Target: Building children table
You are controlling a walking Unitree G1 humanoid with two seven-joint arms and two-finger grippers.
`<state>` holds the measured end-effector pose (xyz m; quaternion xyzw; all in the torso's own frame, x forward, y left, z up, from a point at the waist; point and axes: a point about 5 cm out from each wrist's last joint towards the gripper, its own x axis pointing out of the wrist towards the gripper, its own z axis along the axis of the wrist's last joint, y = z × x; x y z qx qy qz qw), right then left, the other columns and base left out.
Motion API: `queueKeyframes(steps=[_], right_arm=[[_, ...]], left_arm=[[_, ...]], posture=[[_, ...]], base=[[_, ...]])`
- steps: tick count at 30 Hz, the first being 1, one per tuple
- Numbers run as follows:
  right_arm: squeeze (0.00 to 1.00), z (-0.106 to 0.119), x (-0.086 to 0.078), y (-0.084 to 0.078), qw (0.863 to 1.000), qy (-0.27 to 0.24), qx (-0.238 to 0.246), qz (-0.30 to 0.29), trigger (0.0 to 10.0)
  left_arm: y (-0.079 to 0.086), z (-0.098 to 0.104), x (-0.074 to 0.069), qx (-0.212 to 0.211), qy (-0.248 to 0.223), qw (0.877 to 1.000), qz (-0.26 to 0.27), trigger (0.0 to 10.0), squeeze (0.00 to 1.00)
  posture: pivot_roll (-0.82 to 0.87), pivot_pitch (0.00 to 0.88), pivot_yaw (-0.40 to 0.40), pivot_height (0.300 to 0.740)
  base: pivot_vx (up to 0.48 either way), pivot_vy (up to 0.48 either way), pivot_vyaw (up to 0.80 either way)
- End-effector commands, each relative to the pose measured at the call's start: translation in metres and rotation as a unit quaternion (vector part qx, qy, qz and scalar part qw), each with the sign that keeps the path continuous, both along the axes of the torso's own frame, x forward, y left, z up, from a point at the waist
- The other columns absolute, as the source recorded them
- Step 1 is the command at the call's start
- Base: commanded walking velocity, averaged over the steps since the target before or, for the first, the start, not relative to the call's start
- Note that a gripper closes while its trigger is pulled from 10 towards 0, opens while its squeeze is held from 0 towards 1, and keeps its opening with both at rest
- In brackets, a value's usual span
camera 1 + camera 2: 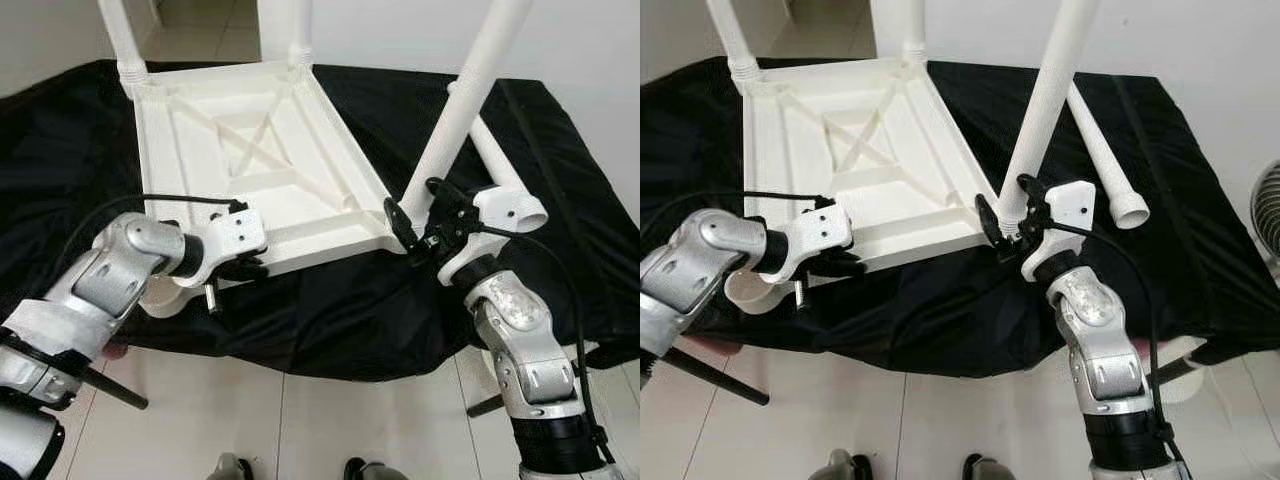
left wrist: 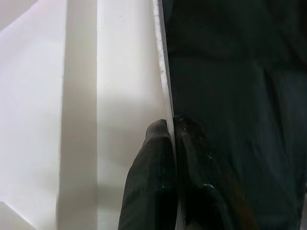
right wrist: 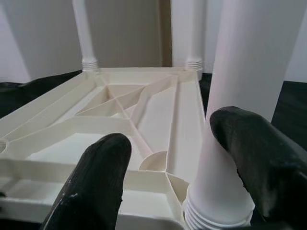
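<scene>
Reaching in from the left, our bent left gripper point(image 1: 243, 268) pinched its jaws on the near rim of the upturned white tabletop point(image 1: 262, 160), which lay on the black-draped bench point(image 1: 330, 320). At the near right corner our right gripper point(image 1: 415, 228), forearm raised, held its jaws wide around the slanted leg point(image 1: 462, 108). A loose leg point(image 1: 1102, 155) lay beyond.

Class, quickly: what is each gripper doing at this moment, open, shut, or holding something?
Left gripper: shut on the near rim of the tabletop.
Right gripper: open, fingers either side of the table leg, not clamped.
</scene>
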<state>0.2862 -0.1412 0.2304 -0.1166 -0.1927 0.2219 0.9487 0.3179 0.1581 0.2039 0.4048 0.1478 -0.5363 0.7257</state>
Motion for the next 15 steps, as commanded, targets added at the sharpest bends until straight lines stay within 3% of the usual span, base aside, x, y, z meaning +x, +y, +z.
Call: queueKeyframes(steps=[1, 2, 3, 5, 6, 7, 11, 13, 15], right_arm=[[0.0, 0.002, -0.003, 0.001, 0.999, 0.012, -0.02, 0.031, 10.0], [0.0, -0.002, -0.013, 0.011, 0.993, 0.032, -0.059, 0.097, 10.0], [0.0, -0.002, -0.013, 0.011, 0.993, 0.032, -0.059, 0.097, 10.0], [0.0, -0.012, -0.031, 0.022, 0.971, 0.07, -0.118, 0.195, 10.0], [0.0, -0.012, -0.031, 0.022, 0.971, 0.07, -0.118, 0.195, 10.0], [0.0, -0.016, -0.038, 0.025, 0.961, 0.084, -0.136, 0.224, 10.0], [0.0, -0.018, -0.042, 0.025, 0.955, 0.09, -0.149, 0.239, 10.0], [0.0, -0.027, -0.052, 0.022, 0.939, 0.109, -0.189, 0.264, 10.0], [0.0, -0.032, -0.054, 0.018, 0.935, 0.119, -0.203, 0.267, 10.0]], left_arm=[[0.011, 0.007, -0.009, 0.029, -0.007, 0.999, -0.034, 10.0, 0.0], [0.019, 0.005, -0.011, 0.044, -0.009, 0.998, -0.033, 10.0, 0.0], [0.019, 0.005, -0.011, 0.044, -0.009, 0.998, -0.033, 10.0, 0.0], [0.03, 0.003, -0.012, 0.056, -0.011, 0.998, -0.026, 10.0, 0.0], [0.03, 0.003, -0.012, 0.056, -0.011, 0.998, -0.026, 10.0, 0.0], [0.033, 0.003, -0.012, 0.057, -0.012, 0.998, -0.023, 10.0, 0.0], [0.034, 0.003, -0.011, 0.056, -0.012, 0.998, -0.02, 10.0, 0.0], [0.038, -0.005, -0.012, 0.046, -0.012, 0.999, -0.009, 10.0, 0.0], [0.038, -0.01, -0.012, 0.043, -0.017, 0.999, -0.005, 10.0, 0.0]], posture=[[-0.02, 0.151, 0.007, 0.74], [-0.02, 0.152, 0.004, 0.74], [-0.02, 0.152, 0.004, 0.74], [-0.02, 0.15, 0.0, 0.74], [-0.02, 0.15, 0.0, 0.74], [-0.02, 0.15, 0.0, 0.74], [-0.02, 0.15, -0.002, 0.74], [-0.03, 0.151, -0.008, 0.74], [-0.03, 0.152, -0.012, 0.74]], base=[[0.0, 0.0, 0.0], [0.0, 0.0, 0.0], [0.0, 0.0, 0.0], [0.0, 0.0, 0.0], [0.0, 0.0, 0.0], [0.0, 0.0, 0.0], [0.0, 0.0, 0.0], [0.0, 0.0, 0.0], [0.0, 0.0, 0.0]])
